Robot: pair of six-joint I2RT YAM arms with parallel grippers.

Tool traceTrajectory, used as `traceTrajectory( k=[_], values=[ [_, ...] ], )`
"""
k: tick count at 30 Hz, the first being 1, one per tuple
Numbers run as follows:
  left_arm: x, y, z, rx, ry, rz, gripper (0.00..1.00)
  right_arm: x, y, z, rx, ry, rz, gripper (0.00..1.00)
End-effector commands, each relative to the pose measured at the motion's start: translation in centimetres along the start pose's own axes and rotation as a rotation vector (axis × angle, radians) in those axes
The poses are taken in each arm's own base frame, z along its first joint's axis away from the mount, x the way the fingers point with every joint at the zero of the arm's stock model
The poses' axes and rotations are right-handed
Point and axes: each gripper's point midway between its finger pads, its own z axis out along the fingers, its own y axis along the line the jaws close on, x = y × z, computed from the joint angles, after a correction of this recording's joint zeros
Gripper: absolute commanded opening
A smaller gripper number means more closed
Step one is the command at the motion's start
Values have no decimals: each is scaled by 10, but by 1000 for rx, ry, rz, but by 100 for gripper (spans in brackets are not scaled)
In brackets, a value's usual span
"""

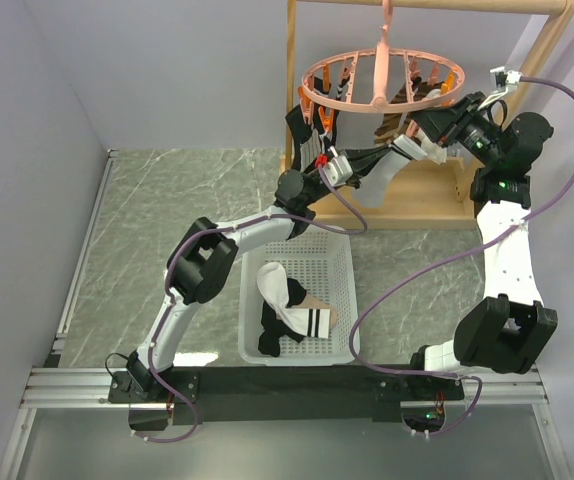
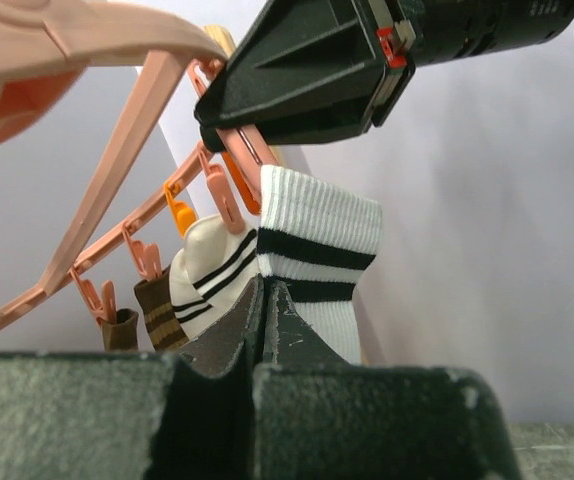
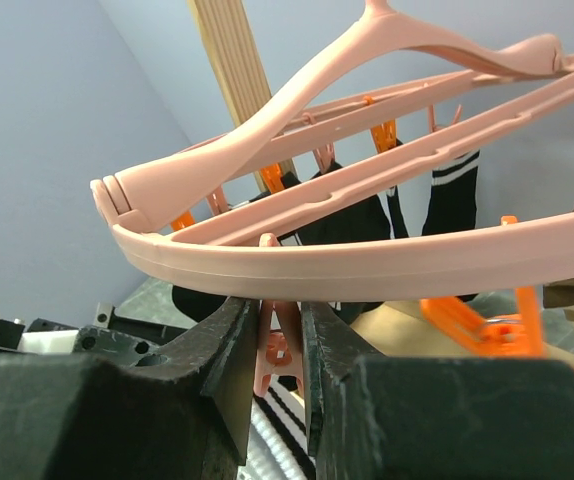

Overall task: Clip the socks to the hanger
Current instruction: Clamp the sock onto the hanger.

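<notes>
The pink ring hanger (image 1: 382, 78) hangs from the wooden rack; it also shows in the left wrist view (image 2: 27, 45) and the right wrist view (image 3: 367, 265). My left gripper (image 1: 407, 150) is shut on a white sock with black stripes (image 2: 319, 240), holding its cuff up just under the rim; the sock's foot hangs below (image 1: 379, 178). My right gripper (image 1: 445, 120) is shut on a pink clip (image 3: 279, 345) under the rim, one finger against each side. In the left wrist view the right gripper (image 2: 307, 70) sits directly above the sock's cuff. The clip's mouth is hidden.
Other socks hang from clips: white striped (image 2: 202, 265), brown (image 2: 157, 310) and black (image 3: 347, 220). A white basket (image 1: 342, 270) near the arm bases holds several more socks (image 1: 292, 305). The light wooden rack (image 1: 292, 90) stands behind the hanger.
</notes>
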Motion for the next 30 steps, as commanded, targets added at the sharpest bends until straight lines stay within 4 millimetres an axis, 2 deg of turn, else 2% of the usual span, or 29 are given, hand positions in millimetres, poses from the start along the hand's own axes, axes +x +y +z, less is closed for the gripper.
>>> traceTrajectory(
  k=[1, 21, 30],
  values=[
    [-3, -4, -2, 21, -37, 10, 1, -32, 21, 4, -50, -65, -87, 0],
    [-11, 0, 0, 19, -72, 13, 1, -21, 13, 5, -50, -43, -91, 0],
    [-10, 4, 2, 13, -60, 3, 1, -21, 20, 4, -81, -42, -97, 0]
  ],
)
